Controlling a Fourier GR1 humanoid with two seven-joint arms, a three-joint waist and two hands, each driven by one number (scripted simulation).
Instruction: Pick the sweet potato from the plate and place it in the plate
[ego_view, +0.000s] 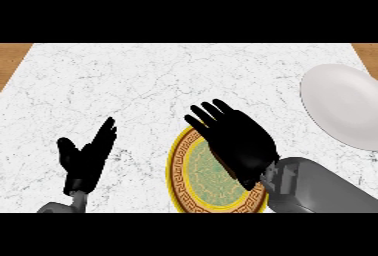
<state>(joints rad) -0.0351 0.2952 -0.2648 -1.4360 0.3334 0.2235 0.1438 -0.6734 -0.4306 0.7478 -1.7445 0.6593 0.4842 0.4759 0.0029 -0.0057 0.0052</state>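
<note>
right hand (240, 142): black fingers held straight and spread, nothing gripped, seen over the round gold-rimmed plate with green patterned centre (193, 186) at lower centre | left hand (87, 157): fingers straight, upright, lower left | sweet potato: on the gold-rimmed plate, mostly hidden under the right hand | plain white oval plate (341, 105): right edge | white marble counter (125, 80)

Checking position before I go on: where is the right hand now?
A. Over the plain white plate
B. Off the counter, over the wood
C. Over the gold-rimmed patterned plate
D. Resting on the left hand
C: the right hand lies open over the gold-rimmed plate, fingers straight, well apart from the white plate at the right edge.
</note>
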